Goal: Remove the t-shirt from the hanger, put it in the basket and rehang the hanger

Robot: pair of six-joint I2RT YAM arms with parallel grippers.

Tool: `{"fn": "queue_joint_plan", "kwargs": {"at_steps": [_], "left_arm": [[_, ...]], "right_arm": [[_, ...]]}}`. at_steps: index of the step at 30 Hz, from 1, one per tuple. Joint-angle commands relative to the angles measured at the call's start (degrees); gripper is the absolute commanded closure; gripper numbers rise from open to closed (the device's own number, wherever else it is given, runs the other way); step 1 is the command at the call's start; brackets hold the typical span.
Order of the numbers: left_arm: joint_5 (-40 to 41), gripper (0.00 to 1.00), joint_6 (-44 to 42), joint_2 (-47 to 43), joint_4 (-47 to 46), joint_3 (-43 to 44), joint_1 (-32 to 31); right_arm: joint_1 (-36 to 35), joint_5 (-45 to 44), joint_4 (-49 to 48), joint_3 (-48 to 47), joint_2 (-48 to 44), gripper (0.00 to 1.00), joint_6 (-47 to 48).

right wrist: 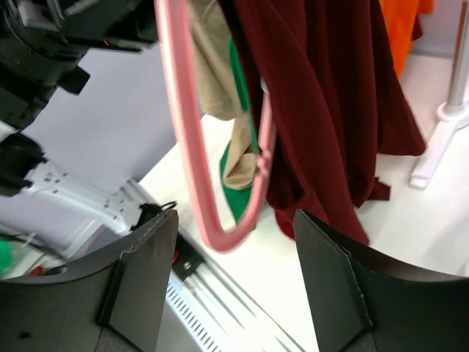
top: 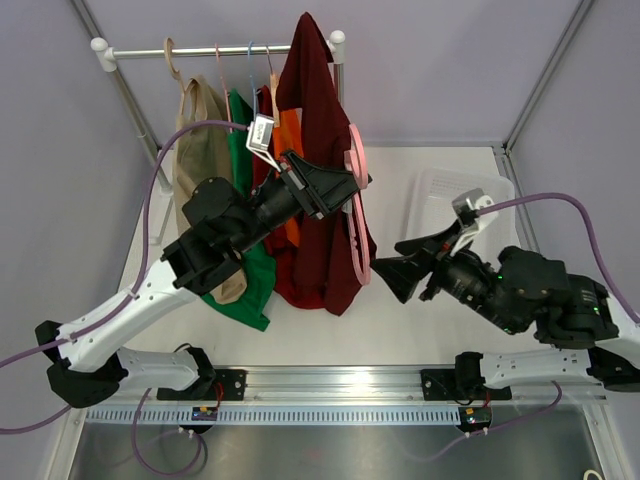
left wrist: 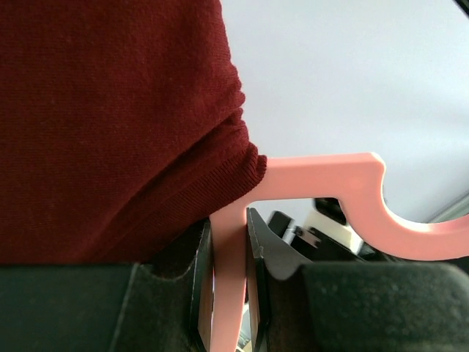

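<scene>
Spare clothes (top: pixel 205 150) hang on the rack (top: pixel 140 50) at far left, out of the way. The left tool (left wrist: pixel 229 242) is clamped tight on the pink hanger (left wrist: pixel 322 172) near its hook, I guess to steady it while the maroon t-shirt (top: pixel 315 150) gets pulled. The shirt isn't off yet; it covers one hanger shoulder. The right tool (right wrist: pixel 238 249) gapes wide just short of the hanger's bare end, holding nothing.

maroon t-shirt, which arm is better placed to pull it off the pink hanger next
Right, probably. The left gripper is shut on the pink hanger, so it is busy holding it. The right gripper is open and empty, facing the maroon t-shirt close by, free to grasp the fabric.
</scene>
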State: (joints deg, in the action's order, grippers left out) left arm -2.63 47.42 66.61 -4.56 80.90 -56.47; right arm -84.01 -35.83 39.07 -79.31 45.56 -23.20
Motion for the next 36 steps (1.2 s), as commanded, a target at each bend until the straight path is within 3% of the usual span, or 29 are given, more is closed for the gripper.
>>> {"fn": "queue_joint_plan", "kwargs": {"at_steps": [1,8,13,14,16,18,21,22,23,24,25,27,30,33,36], "left_arm": [[2.4,1.00,-1.0,1.9,-7.3,3.6,-0.3],[4.5,1.00,-0.6,2.4,-6.9,3.6,-0.3],[4.0,1.00,0.5,1.6,-7.3,2.7,-0.3],[4.0,1.00,0.7,1.5,-7.7,2.4,-0.3],[3.7,1.00,0.9,1.4,-7.7,2.2,-0.3],[3.7,1.00,0.9,1.5,-7.8,2.2,-0.2],[3.0,1.00,1.1,1.7,-7.7,2.7,-0.3],[1.6,1.00,1.2,1.7,-7.6,2.8,-0.3],[0.6,1.00,1.4,1.6,-7.3,3.1,-0.3],[-0.3,1.00,1.4,1.4,-6.8,3.4,-0.3],[-2.2,1.00,0.9,1.1,-5.6,3.5,-0.3],[-4.3,1.00,0.8,-0.9,-4.5,2.7,-0.3],[-9.6,1.00,2.4,-4.7,-3.9,0.4,-0.3],[-16.9,1.00,5.4,-8.5,-3.8,-2.8,-0.3],[-24.0,1.00,8.6,-12.4,-3.7,-6.3,-0.3]], "right_arm": [[-0.4,-4.9,2.0,-6.2,7.2,0.28,5.5],[-0.4,-14.6,3.0,-8.6,13.7,0.36,6.9],[-0.4,-17.2,2.4,-8.1,13.7,0.54,7.6],[-0.5,-18.1,2.3,-8.1,13.9,0.64,7.7],[-0.4,-18.7,2.7,-8.1,14.1,0.68,7.6],[-0.4,-19.0,2.7,-8.2,14.5,0.78,7.8],[-0.5,-19.4,2.6,-7.9,14.5,0.82,7.7],[-0.4,-19.3,2.2,-7.8,14.2,0.80,7.8],[-0.4,-16.0,2.1,-7.6,13.9,0.72,8.2],[-0.5,-13.5,1.9,-7.3,13.2,0.41,8.5],[-0.5,-11.1,1.5,-6.9,11.4,0.27,8.5],[-0.4,0.2,-0.5,-4.6,8.2,0.13,11.0],[-0.4,11.1,-6.0,-2.0,1.4,0.13,13.6],[-0.4,9.6,-4.7,-3.7,-0.6,0.13,15.5],[-0.3,6.0,-2.0,-8.6,3.6,0.17,18.4]]}}
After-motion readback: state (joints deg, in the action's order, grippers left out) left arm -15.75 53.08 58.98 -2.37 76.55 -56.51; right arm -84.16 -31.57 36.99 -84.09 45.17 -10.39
